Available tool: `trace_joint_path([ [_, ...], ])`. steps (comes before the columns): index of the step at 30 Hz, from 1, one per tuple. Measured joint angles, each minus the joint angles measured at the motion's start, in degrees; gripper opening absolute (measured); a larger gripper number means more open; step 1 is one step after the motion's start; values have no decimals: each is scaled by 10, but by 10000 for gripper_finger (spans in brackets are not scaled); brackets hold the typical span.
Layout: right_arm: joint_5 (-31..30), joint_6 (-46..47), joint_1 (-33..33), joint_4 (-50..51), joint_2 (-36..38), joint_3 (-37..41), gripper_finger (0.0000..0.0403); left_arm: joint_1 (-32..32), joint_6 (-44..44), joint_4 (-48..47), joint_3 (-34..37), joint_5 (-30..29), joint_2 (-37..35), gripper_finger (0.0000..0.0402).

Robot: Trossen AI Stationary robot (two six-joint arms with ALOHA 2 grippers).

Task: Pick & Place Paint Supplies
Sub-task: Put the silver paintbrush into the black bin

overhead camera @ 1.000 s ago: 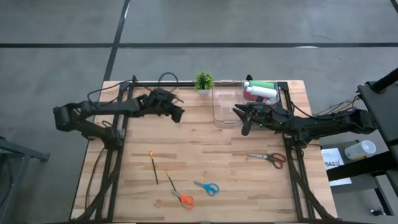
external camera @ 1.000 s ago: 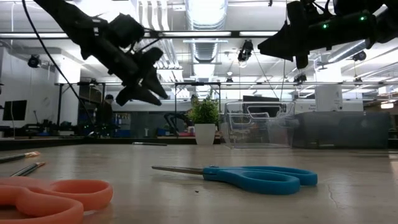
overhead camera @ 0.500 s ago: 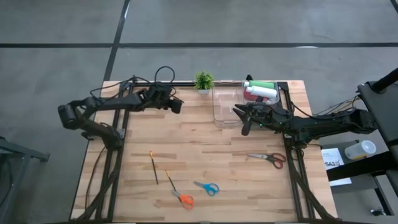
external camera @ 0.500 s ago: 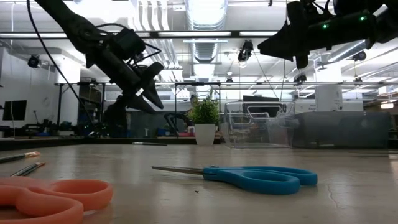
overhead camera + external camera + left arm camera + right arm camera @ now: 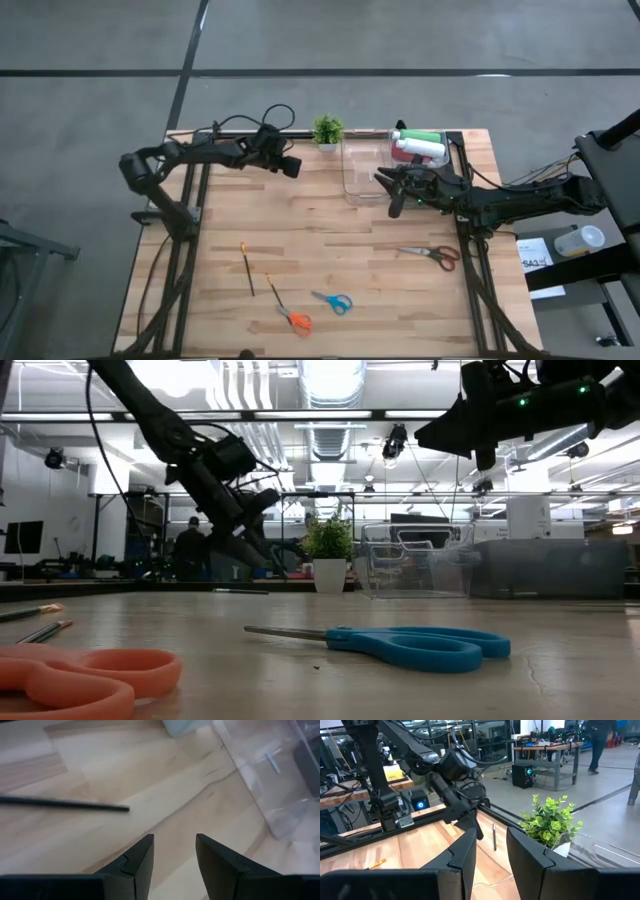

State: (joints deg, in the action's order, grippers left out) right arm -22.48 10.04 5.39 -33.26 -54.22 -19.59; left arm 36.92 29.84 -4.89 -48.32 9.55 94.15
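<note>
Green (image 5: 422,135), pink-red (image 5: 404,150) and white (image 5: 430,149) squeeze bottles lie together at the table's far right corner. Two thin brushes (image 5: 247,268) (image 5: 272,291) lie on the near left of the table. A thin dark stick (image 5: 65,804) lies on the wood just ahead of my left gripper (image 5: 174,850). That gripper is open and hovers low near the far edge (image 5: 293,168), left of the plant. My right gripper (image 5: 391,195) is open in the air at the clear container's right side and is empty (image 5: 490,851).
A clear plastic container (image 5: 364,170) stands between the two grippers. A small potted plant (image 5: 327,130) sits at the far edge. Orange scissors (image 5: 296,320), blue scissors (image 5: 333,302) and red-handled scissors (image 5: 433,256) lie on the near half. Cables loop at the far left (image 5: 268,120).
My left gripper has moved toward the table's far edge and down, tipping its fingers lower toward the table. My right arm has kept still.
</note>
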Motion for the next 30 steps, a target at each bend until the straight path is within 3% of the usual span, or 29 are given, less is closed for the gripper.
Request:
trace_joint_path([
  [14, 0, 0, 0, 0, -3, 0, 107, 14, 7, -22, -16, 21, 15, 155],
  [30, 0, 0, 0, 0, -3, 0, 107, 34, 116, -16, -16, 38, 8, 155],
])
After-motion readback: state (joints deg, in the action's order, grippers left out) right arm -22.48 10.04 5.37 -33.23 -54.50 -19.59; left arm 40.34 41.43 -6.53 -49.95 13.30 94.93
